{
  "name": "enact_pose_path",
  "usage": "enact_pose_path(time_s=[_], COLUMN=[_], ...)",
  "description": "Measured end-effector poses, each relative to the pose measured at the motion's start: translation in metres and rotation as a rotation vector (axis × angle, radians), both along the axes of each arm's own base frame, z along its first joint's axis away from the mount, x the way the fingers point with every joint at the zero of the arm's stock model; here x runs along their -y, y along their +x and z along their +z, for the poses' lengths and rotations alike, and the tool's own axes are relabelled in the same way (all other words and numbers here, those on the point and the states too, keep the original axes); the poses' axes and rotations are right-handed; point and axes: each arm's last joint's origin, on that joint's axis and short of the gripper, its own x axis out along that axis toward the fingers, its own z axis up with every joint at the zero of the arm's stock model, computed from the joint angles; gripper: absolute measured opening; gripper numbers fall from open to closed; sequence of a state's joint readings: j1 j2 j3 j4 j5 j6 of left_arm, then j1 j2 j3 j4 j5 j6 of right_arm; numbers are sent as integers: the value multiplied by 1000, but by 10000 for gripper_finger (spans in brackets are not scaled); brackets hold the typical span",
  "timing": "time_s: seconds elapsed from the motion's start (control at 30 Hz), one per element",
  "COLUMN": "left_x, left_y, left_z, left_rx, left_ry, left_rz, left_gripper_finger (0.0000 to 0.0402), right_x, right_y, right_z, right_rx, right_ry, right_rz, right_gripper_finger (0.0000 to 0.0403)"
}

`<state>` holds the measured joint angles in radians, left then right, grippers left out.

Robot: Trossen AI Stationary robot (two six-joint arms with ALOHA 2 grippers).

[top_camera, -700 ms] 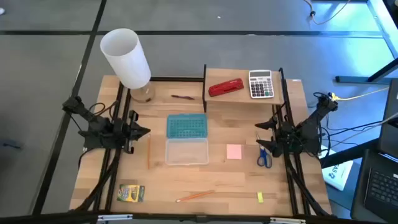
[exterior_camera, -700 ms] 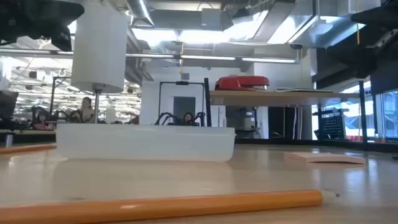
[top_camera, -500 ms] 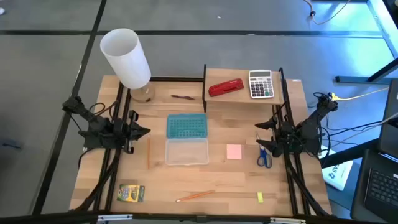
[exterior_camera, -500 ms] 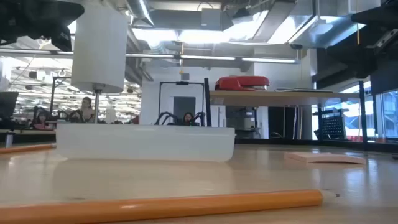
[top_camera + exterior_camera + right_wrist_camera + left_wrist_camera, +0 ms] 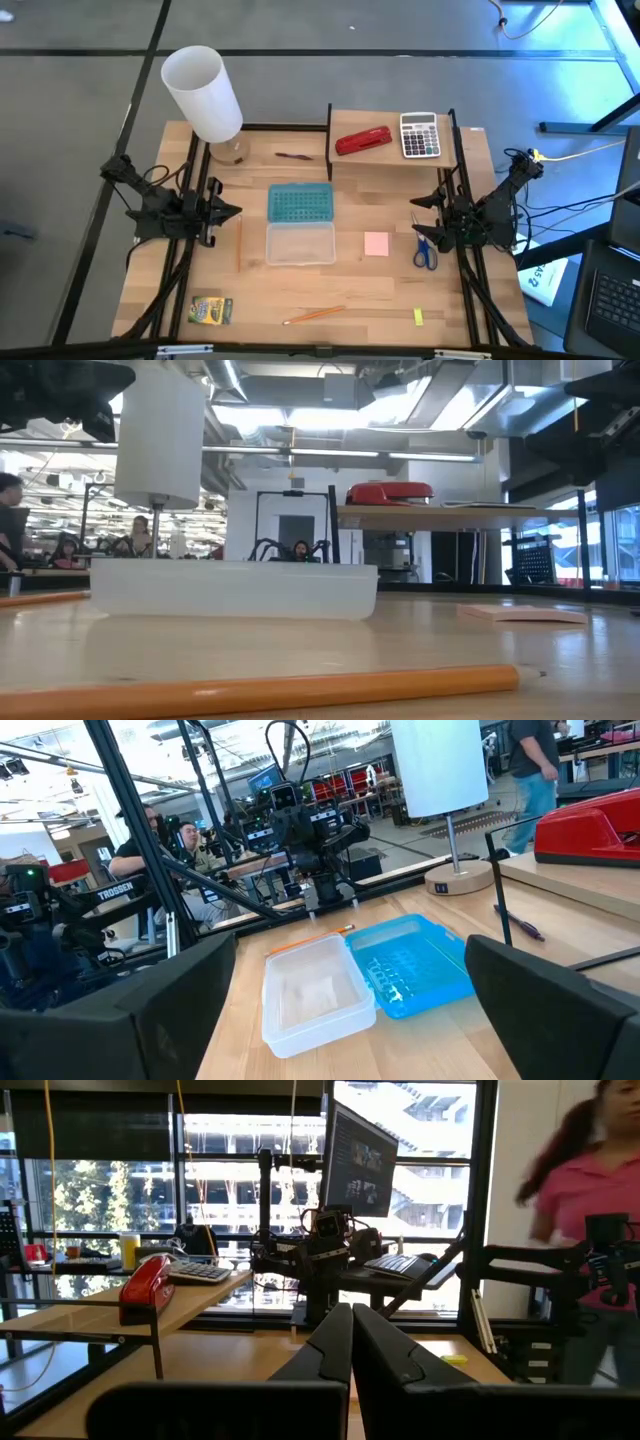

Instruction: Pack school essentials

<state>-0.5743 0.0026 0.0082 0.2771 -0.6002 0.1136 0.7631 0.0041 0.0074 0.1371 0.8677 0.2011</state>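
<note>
High view from above is showing a wooden surface [image 5: 330, 290] with two dark arms waiting at its sides. The left tool [image 5: 228, 211] is sitting at the left edge with its fingers pressed fully together, gripping nothing. The right tool [image 5: 419, 218] is sitting at the right edge with its fingers spread wide, also gripping nothing.

Between the arms, a clear box [image 5: 300, 243] is lying open in the middle, its teal lid [image 5: 300, 203] resting flat and touching it on the far side. School items are lying scattered around it. One orange pencil [image 5: 239, 243] is lying just left of the box, and a second pencil [image 5: 314, 314] is lying near the front edge. A green-yellow crayon box [image 5: 211, 310] is resting at the front left corner. A pink sticky-note pad [image 5: 376, 244] is sitting right of the clear box, with blue-handled scissors [image 5: 425, 250] beyond it, just under the right tool. A tiny yellow block [image 5: 418, 317] is lying near the front right. A thin dark-red pen [image 5: 294, 156] is lying at the back, beside a white lamp [image 5: 203, 94].

On a raised shelf [image 5: 390, 158] at the back right, a red stapler [image 5: 363, 140] and a grey calculator [image 5: 420, 135] are resting side by side.
</note>
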Motion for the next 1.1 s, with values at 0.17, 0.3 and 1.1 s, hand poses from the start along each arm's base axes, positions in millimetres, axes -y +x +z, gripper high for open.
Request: enact_pose_path(time_s=[0.17,0.3,1.1], left_x=[0,0,0], left_y=[0,0,0], left_z=[0,0,0], left_rx=[0,0,-1], left_ry=[0,0,0], left_rz=[0,0,0], left_gripper_finger=[0,0,0], right_x=[0,0,0], right_y=[0,0,0], right_z=[0,0,3], right_rx=[0,0,25], right_ry=[0,0,-7], right_rz=[0,0,-7], right_gripper_finger=[397,397,397])
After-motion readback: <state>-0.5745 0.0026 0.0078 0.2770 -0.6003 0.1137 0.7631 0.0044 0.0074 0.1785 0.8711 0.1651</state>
